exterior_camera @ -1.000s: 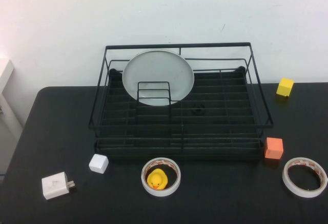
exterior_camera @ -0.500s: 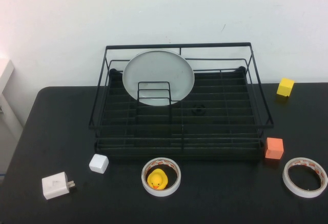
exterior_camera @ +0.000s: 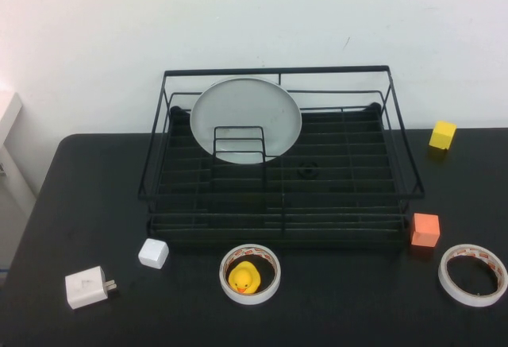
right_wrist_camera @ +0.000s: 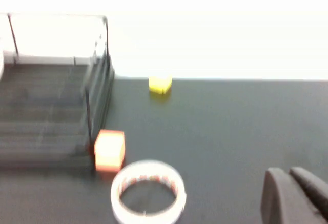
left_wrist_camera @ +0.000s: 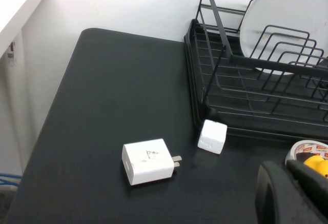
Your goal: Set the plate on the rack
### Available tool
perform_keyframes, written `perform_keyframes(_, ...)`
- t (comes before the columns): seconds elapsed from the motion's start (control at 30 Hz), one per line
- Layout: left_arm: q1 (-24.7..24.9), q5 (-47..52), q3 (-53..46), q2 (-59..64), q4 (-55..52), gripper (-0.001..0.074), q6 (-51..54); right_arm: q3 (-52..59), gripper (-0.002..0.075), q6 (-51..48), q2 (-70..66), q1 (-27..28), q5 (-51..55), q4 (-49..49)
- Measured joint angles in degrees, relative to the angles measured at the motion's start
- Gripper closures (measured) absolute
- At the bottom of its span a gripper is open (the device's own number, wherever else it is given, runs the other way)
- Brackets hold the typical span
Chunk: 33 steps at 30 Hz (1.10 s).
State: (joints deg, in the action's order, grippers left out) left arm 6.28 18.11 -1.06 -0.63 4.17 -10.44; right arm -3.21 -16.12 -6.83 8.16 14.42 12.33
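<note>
The pale grey-white plate (exterior_camera: 245, 117) stands on edge in the back left part of the black wire rack (exterior_camera: 278, 196), leaning behind the small upright wire divider (exterior_camera: 239, 144). It also shows in the left wrist view (left_wrist_camera: 287, 14), behind the dividers. Neither arm shows in the high view. My left gripper (left_wrist_camera: 283, 168) is shut and empty, well above the table's front left, near the tape ring with the duck. My right gripper (right_wrist_camera: 286, 174) is shut and empty over the table's front right, away from the rack (right_wrist_camera: 51, 111).
On the black table in front of the rack lie a white charger (exterior_camera: 86, 287), a white cube (exterior_camera: 152, 253), a tape ring (exterior_camera: 249, 274) around a yellow duck, an orange cube (exterior_camera: 425, 229) and a second tape ring (exterior_camera: 472, 274). A yellow cube (exterior_camera: 442, 135) sits back right.
</note>
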Motion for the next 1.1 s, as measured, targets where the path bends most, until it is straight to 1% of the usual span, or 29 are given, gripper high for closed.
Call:
perform_keyframes(0.13,0.00,0.00,0.00,0.00,0.00,0.0736,0.00,4.48,0.0728,0.00,3.66,0.09,0.71,0.14)
perform_keyframes(0.3,0.00,0.00,0.00,0.00,0.00,0.0736,0.00,4.64,0.0728,0.00,7.35,0.35,4.10,0.14)
perform_keyframes(0.53,0.00,0.00,0.00,-0.13,0.00,0.0736,0.00,4.51,0.0728,-1.67,7.53,0.34,5.35,-0.35)
perform_keyframes(0.97,0.00,0.00,0.00,-0.13,0.00,0.0736,0.10,4.29,0.0728,-3.51,7.53,0.34,5.92,-5.89)
perform_keyframes(1.1,0.00,0.00,0.00,-0.13,0.00,0.0736,0.10,4.29,0.0728,-3.99,7.53,-0.93,5.92,-6.68)
